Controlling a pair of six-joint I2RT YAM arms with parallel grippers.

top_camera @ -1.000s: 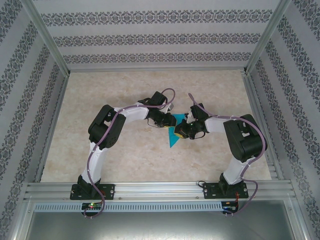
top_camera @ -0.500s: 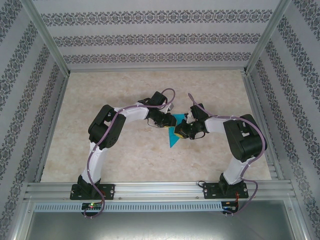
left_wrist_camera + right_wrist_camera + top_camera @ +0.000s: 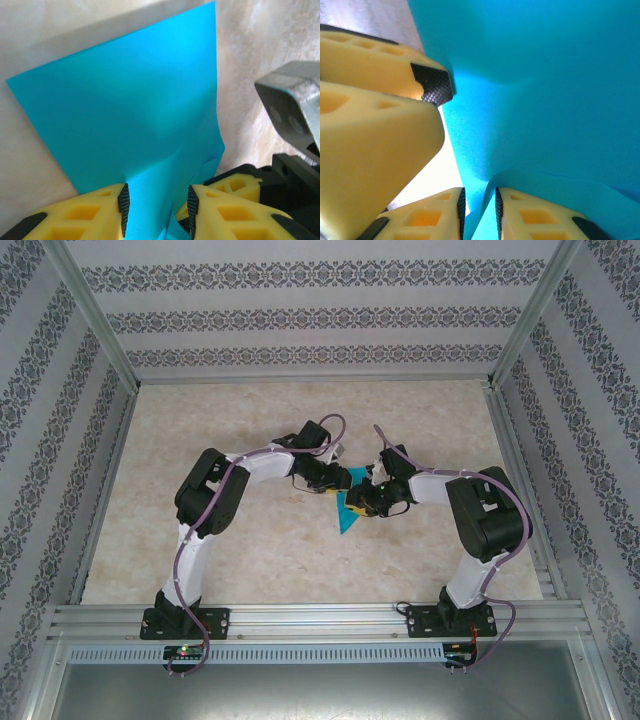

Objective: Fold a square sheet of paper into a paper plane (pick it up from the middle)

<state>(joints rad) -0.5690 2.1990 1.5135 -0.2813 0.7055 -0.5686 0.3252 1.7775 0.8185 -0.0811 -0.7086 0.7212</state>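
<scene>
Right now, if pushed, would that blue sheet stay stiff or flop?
Probably floppy: the square sheet of paper buckles upward between the fingers of the left gripper. Likely creases easily too; kinks show beside its right edge.

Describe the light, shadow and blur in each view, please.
Top external view: even light, sharp, faint shadows on the table. Left wrist view: the square sheet of paper is fairly sharp, with a grey shadow band on the table along its upper edge. Right wrist view: washed-out white glare beside the right claw, paper darker above.
</scene>
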